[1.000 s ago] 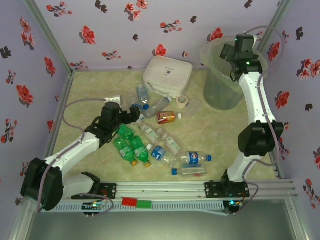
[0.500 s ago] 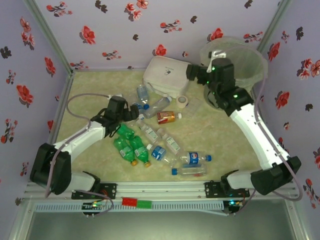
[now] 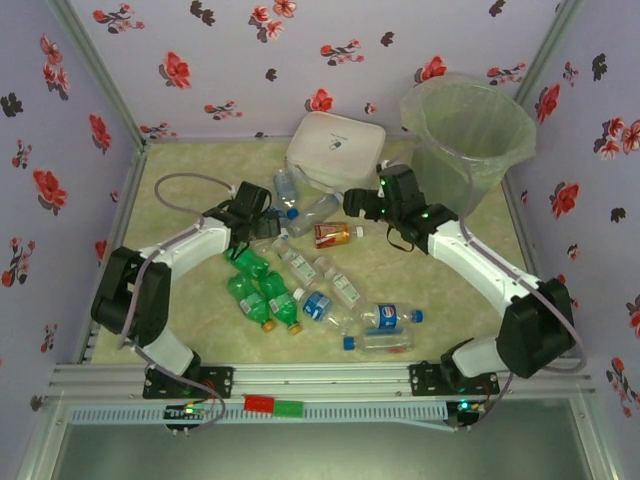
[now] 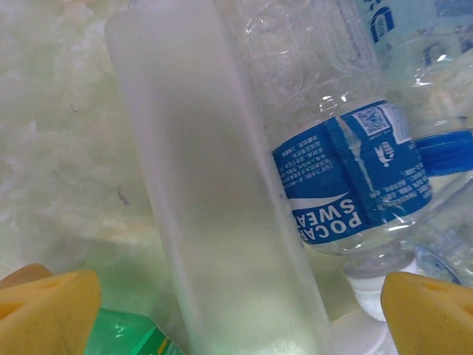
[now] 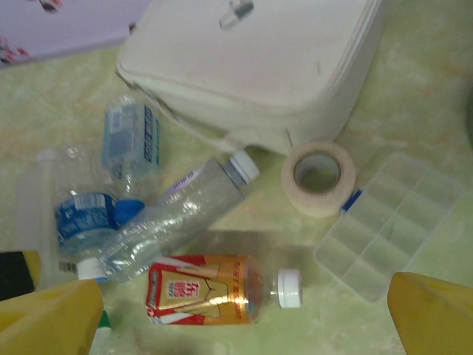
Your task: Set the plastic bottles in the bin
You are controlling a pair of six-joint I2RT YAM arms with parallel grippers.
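Note:
Several plastic bottles lie in the middle of the table: green ones [image 3: 262, 290], clear blue-labelled ones [image 3: 385, 318] and an amber one [image 3: 335, 235]. My left gripper [image 3: 262, 222] is open low over the pile, its yellow fingertips [image 4: 44, 310] either side of a frosted translucent box [image 4: 214, 200]. A blue-labelled clear bottle [image 4: 347, 177] lies beside it. My right gripper [image 3: 360, 203] is open above the amber bottle [image 5: 214, 292], which lies between its fingertips [image 5: 432, 310] in the right wrist view, not touched. The bin [image 3: 450, 175] stands at the back right.
A white rounded box [image 3: 335, 150] sits at the back centre, with clear bottles [image 5: 177, 218] lying against it. A tape roll [image 5: 319, 177] and a clear compartment case [image 5: 392, 229] lie right of the amber bottle. Flowered walls close in the back and sides.
My right arm has swung down and left from over the bin to above the amber bottle. My left gripper has moved down toward the bottles by the white box.

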